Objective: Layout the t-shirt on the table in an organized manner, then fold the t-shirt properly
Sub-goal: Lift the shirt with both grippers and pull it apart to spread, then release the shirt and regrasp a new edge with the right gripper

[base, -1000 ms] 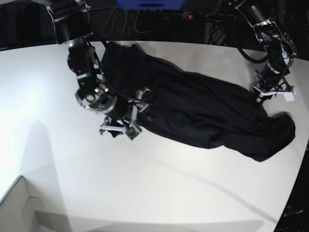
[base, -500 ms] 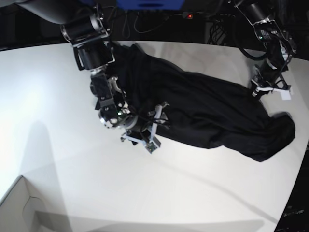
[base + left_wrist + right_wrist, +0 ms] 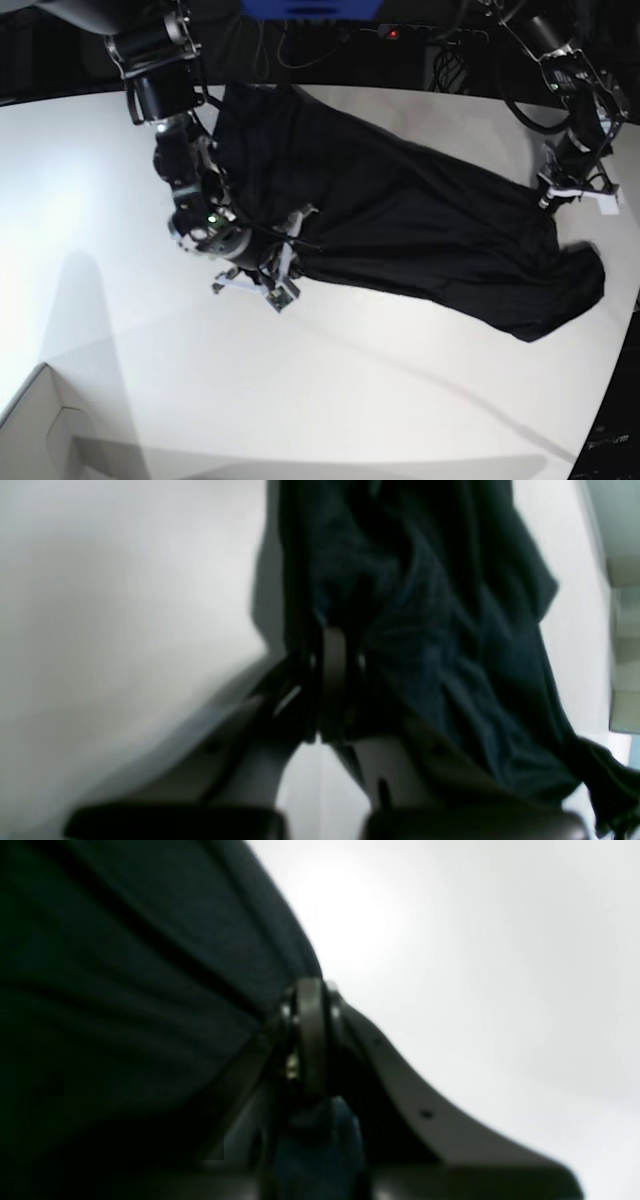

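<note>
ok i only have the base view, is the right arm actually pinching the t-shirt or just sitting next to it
Observer: The right wrist view shows the right gripper closed, with the t-shirt edge drawn taut to the fingers.
Operator: and the left one, far side
Observer: In the left wrist view the left gripper is closed too, its fingers buried in dark folds of cloth.
Operator: anything under the cloth there
Observer: Only bare white table shows beside the shirt in that view; what lies under the cloth is hidden.
</note>
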Action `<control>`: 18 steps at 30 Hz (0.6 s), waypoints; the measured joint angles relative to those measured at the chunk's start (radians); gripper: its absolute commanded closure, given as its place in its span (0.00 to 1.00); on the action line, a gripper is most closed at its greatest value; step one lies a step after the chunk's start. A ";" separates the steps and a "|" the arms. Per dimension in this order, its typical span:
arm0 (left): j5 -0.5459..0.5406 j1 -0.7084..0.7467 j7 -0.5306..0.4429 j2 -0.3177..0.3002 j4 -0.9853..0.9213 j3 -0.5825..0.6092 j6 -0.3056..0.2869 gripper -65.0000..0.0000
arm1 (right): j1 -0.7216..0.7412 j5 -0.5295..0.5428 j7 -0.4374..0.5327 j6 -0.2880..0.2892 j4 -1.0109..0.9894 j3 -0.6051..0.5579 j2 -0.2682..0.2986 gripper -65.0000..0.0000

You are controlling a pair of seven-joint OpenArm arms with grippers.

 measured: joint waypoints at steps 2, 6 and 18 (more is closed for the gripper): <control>0.005 -0.011 0.001 -0.021 -0.001 -0.008 0.001 1.00 | -0.032 0.001 -0.030 0.002 0.106 0.030 0.012 1.00; -0.007 -0.028 0.005 -0.026 0.025 -0.003 0.000 1.00 | -0.083 0.009 -0.053 0.003 0.273 0.177 0.004 1.00; -0.006 -0.084 0.001 -0.045 0.032 -0.008 0.000 1.00 | -0.212 0.006 -0.097 0.004 0.368 0.435 -0.004 1.00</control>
